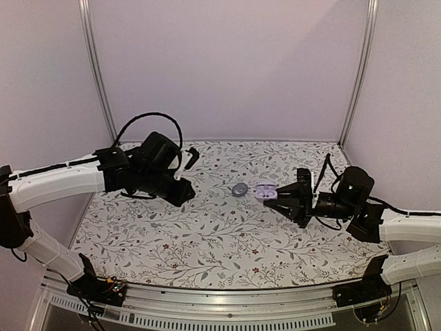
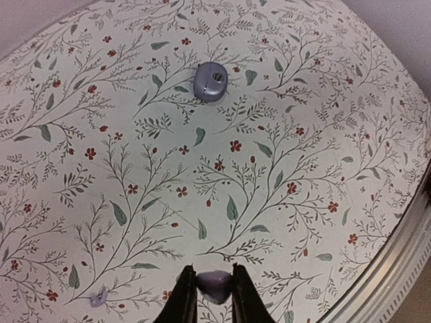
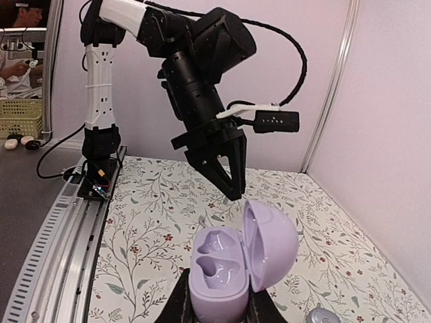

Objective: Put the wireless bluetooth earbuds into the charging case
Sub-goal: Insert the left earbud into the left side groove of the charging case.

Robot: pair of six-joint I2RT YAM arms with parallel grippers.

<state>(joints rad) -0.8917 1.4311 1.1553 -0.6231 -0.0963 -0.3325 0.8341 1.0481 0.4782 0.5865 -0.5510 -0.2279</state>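
**Top external view:** The left gripper (image 1: 187, 195) hangs over the left middle of the table (image 1: 207, 241). The right gripper (image 1: 275, 200) is clamped on the charging case (image 1: 265, 189), right of centre. The case lies to the left gripper's right. A round grey-purple object rests on the cloth between them, just beside the case. What the left jaws carry cannot be made out here.

**Left wrist view:** The jaws are pinched on the held earbud (image 2: 214, 286). It is mostly hidden between the fingers, so its long axis cannot be read. The case is out of frame.

**Right wrist view:** The case stands open with its lid (image 3: 269, 245) raised. Both wells (image 3: 215, 259) are empty and face up. The left fingertips point down, above and beyond the case. The bud probably has to travel toward the case and then descend. The round grey-purple object is cut off at the bottom edge.
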